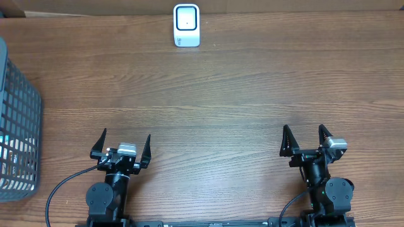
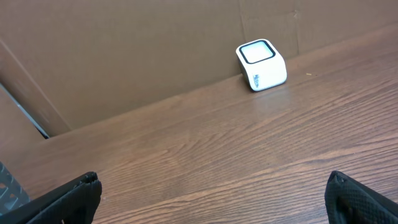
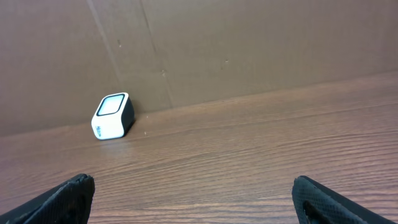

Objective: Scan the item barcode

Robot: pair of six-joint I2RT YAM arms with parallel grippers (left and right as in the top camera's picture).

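Plainly, the left pincer [image 1: 126, 133] and the right pincer [image 1: 303, 127] both stood wide and empty at the near edge of the surface [image 1: 221, 94], well apart from the scanner [image 1: 187, 25] by the far edge. No item lay in the open. It probably sat in the mesh basket [image 1: 22, 113] at the left, too hidden to tell its long axis or facing. A good fetch would grip it clear of the barcode and turn that toward the scanner's window, which faced upward.

1 grey wire-mesh basket [image 1: 30, 126] stands at the wooden table's [image 1: 221, 94] left edge; 1 brown cardboard wall [image 3: 249, 43] rises along the table's far edge.
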